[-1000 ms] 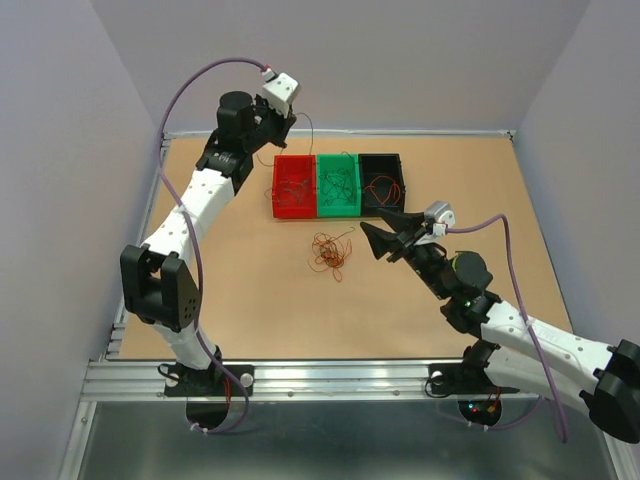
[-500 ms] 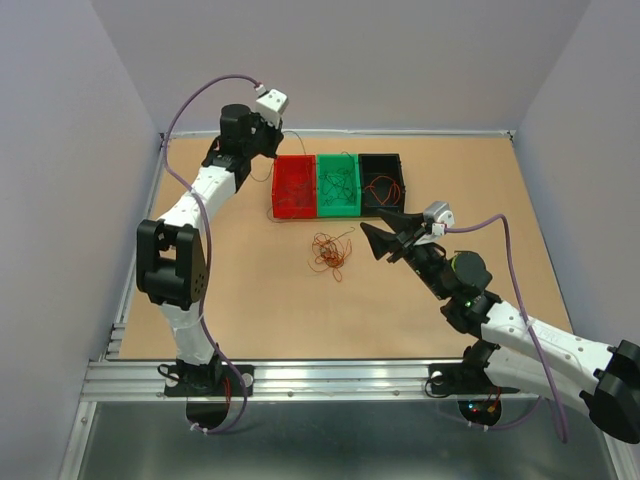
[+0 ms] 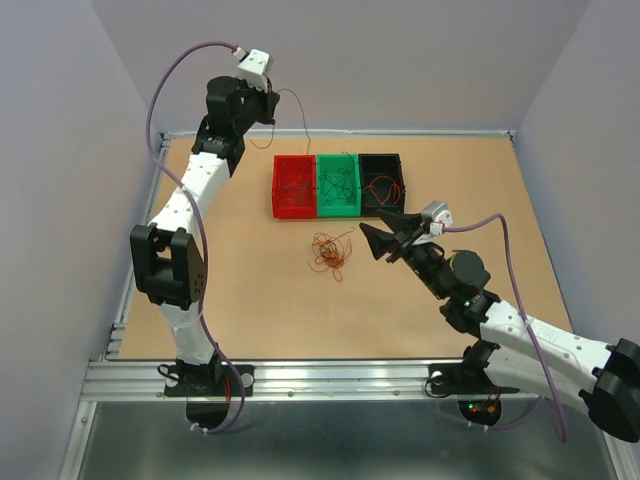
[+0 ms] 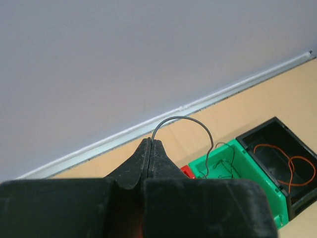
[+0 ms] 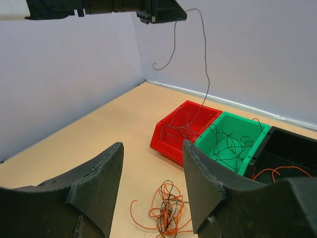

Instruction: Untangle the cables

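- Left gripper (image 3: 272, 100): is hanging high over the table's (image 3: 250, 300) far edge, fingers pinching shut on one dark wire (image 5: 206, 64).
- The wire is trailing down into the red bin (image 3: 293, 212).
- Right gripper (image 3: 378, 240): is hovering with jaws apart, gripping nothing, just right of the cables (image 3: 332, 255).
- Cables: an orange-red and dark clump, lying near the table's middle, in front of the red bin, green bin (image 3: 338, 211) and black bin (image 3: 382, 157).

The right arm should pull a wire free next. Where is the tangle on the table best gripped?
Probably at a loose orange loop on the rim of the clump, not its dense middle: single strands stick out there. Come down from above with the right gripper open, fingers straddling the loop, since the wires lie flat on the table.
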